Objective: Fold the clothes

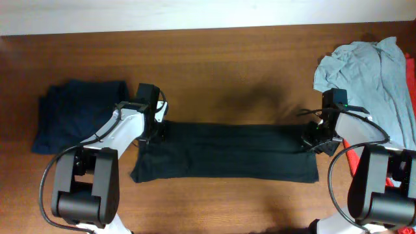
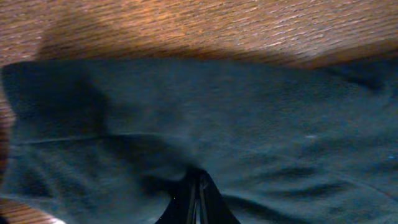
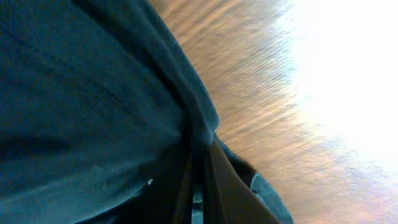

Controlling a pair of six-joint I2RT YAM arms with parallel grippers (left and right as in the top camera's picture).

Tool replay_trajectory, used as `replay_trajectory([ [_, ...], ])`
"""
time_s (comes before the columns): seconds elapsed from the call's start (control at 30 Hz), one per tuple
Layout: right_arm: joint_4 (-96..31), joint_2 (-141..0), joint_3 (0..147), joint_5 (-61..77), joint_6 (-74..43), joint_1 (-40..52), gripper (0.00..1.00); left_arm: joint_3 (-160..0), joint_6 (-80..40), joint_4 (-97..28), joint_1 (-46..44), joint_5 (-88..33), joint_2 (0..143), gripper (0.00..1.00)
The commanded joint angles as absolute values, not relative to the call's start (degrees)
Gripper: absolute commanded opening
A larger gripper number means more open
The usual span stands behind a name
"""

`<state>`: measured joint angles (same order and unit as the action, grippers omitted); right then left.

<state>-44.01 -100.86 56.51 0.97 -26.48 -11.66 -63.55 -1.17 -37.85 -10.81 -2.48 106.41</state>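
The clothes (image 1: 227,153), a black T-shirt, lie as a long flat strip across the middle of the wooden table (image 1: 227,65). My left gripper (image 1: 156,132) sits at the strip's far left corner. In the left wrist view its gripper (image 2: 198,186) is shut, with the dark fabric (image 2: 249,118) gathered in creases at the tips. My right gripper (image 1: 314,140) is at the far right corner. In the right wrist view that gripper (image 3: 198,180) is shut on a bunched edge of the shirt (image 3: 81,93), and cloth shows between the fingers.
A dark navy garment (image 1: 71,114) lies crumpled at the left, just beyond the left arm. A light grey shirt (image 1: 370,71) is heaped at the back right, with red cloth (image 1: 356,159) under the right arm.
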Motion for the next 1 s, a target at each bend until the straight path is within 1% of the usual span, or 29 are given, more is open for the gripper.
replay_trajectory([
  [0.0, -44.8, -100.9, 57.9, -6.3, -24.0, -13.1, 0.07, -64.6, -1.3, -37.7, -10.6, -1.0, 107.7, 0.05],
  [0.17, -44.0, -100.9, 58.6, -6.1, -22.9, -13.6, 0.17, -64.6, -1.3, -37.7, -10.6, -1.0, 107.7, 0.05],
  [0.27, -43.9, -100.9, 59.6, -4.1, -17.9, -13.6, 0.19, -64.9, -1.3, -37.4, -10.5, -1.0, 107.7, 0.06],
  [0.4, -45.8, -100.9, 62.2, -3.9, -18.1, -14.2, 0.19, -68.9, -1.3, -40.1, -10.2, -1.0, 107.7, 0.06],
  [0.57, -50.0, -100.8, 67.5, -2.5, -18.0, -14.7, 0.21, -76.0, -1.3, -45.5, -8.5, -1.0, 107.7, 0.09],
  [0.67, -53.3, -100.8, 70.1, 2.3, -17.5, -14.7, 0.25, -79.1, -1.3, -48.4, -8.0, -1.3, 107.7, 0.11],
  [0.7, -55.6, -100.8, 70.8, 8.5, -15.3, -14.5, 0.29, -79.6, -1.3, -50.1, -8.1, -2.5, 107.7, 0.11],
  [0.77, -58.3, -100.9, 70.7, 14.1, -15.2, -14.3, 0.33, -79.5, -1.3, -52.2, -8.3, -6.2, 107.7, 0.10],
  [0.87, -60.9, -100.9, 69.9, 16.0, -14.0, -12.9, 0.35, -78.8, -1.3, -54.1, -9.1, -9.7, 107.8, 0.06],
  [0.97, -60.3, -100.9, 67.5, 16.1, -13.9, -10.7, 0.36, -76.8, -0.2, -53.0, -11.0, -9.8, 107.8, 0.06],
])
